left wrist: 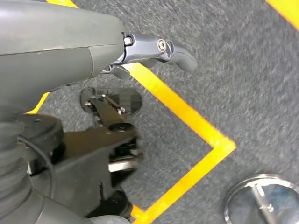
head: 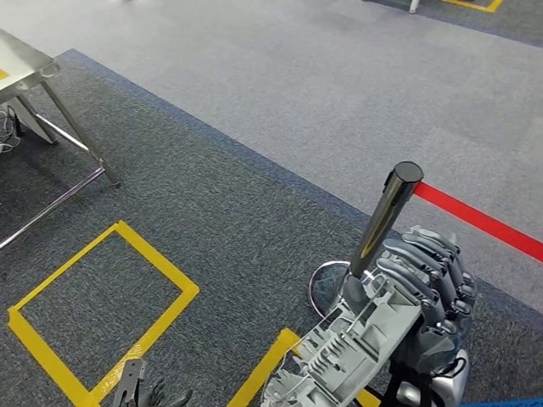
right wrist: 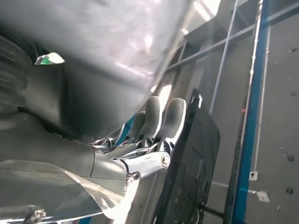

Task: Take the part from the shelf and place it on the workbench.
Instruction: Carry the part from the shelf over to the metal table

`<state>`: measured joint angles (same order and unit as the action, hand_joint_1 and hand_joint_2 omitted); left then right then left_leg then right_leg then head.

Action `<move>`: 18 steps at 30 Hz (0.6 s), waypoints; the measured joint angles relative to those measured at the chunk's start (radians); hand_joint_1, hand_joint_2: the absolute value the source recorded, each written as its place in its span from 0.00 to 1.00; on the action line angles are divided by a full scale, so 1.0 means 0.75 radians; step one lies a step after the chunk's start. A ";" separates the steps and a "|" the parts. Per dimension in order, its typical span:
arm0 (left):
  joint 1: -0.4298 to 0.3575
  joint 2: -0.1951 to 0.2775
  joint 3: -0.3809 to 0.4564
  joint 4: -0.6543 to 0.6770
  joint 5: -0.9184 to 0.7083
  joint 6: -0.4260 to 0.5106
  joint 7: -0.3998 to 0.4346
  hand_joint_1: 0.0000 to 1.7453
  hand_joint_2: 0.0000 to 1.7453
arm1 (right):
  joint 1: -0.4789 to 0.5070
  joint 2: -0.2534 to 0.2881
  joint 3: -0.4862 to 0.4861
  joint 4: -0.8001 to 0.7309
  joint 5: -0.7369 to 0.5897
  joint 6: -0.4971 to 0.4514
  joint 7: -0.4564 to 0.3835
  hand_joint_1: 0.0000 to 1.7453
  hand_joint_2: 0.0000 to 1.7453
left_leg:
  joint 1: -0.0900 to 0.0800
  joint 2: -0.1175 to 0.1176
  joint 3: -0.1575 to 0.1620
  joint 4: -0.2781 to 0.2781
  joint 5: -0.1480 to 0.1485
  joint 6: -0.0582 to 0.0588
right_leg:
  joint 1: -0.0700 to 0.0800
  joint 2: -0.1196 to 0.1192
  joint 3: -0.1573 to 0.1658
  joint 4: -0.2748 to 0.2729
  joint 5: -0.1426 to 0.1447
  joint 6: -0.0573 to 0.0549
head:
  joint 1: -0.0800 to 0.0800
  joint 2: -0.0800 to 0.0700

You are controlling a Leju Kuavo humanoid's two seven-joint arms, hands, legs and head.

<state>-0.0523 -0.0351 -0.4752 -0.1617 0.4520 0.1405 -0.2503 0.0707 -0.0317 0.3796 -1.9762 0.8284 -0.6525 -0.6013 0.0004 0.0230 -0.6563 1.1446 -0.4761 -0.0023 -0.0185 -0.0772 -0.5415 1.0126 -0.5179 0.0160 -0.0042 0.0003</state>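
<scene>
My right hand (head: pixel 429 292) grips the part (head: pixel 345 348), a long pale grey plastic piece with ribs and slots, at the lower right of the head view. The part slants down to the left, out past the frame's lower edge. Close up in the right wrist view, the fingers (right wrist: pixel 155 116) curl around the part's smooth grey surface (right wrist: pixel 105 56). My left hand (head: pixel 137 388) hangs low at the bottom left, over the carpet, holding nothing. Its fingers (left wrist: pixel 155 49) stretch out straight above yellow floor tape (left wrist: pixel 190 116).
A chrome barrier post (head: pixel 387 216) on a round base (head: pixel 330 284) stands just behind the part, with a red belt (head: pixel 480 220) running right. A yellow taped square (head: pixel 103 297) marks the dark carpet. A metal table's corner and legs (head: pixel 25 72) sit at the upper left.
</scene>
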 joint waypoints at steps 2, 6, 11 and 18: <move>-0.004 0.001 0.000 0.000 0.002 0.000 -0.004 0.00 1.00 | -0.001 0.000 -0.001 0.000 0.000 0.000 0.006 0.45 1.00 | -0.017 0.054 0.058 -0.121 0.031 0.016 | 0.006 -0.028 0.007 0.001 -0.009 0.011 | -0.001 0.000; 0.000 -0.001 0.000 0.000 0.008 0.000 -0.009 0.00 1.00 | -0.009 0.000 -0.001 0.000 -0.001 0.000 0.014 0.45 1.00 | -0.019 0.022 0.067 -0.157 0.025 0.046 | 0.009 -0.050 0.011 0.008 -0.032 0.039 | 0.001 0.000; -0.006 -0.002 0.000 0.001 0.009 -0.001 -0.011 0.00 1.00 | -0.014 -0.001 0.001 0.000 -0.007 0.000 0.020 0.45 1.00 | -0.008 -0.064 0.078 -0.168 0.029 0.067 | 0.004 0.097 -0.160 0.349 -0.176 0.053 | 0.012 0.000; -0.007 -0.005 0.000 0.001 0.009 -0.002 -0.012 0.00 1.00 | -0.017 -0.001 0.001 0.001 -0.010 0.000 0.024 0.45 1.00 | -0.003 -0.183 0.075 -0.154 0.022 0.048 | -0.015 0.223 -0.050 0.024 0.023 0.044 | 0.011 0.000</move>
<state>-0.0575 -0.0387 -0.4749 -0.1614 0.4586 0.1392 -0.2592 0.0580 -0.0321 0.3806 -1.9758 0.8211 -0.6527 -0.5832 -0.0020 -0.1139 -0.5999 1.0295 -0.4594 0.0334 -0.0294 0.0901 -0.5791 1.0310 -0.5006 0.0491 0.0043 0.0002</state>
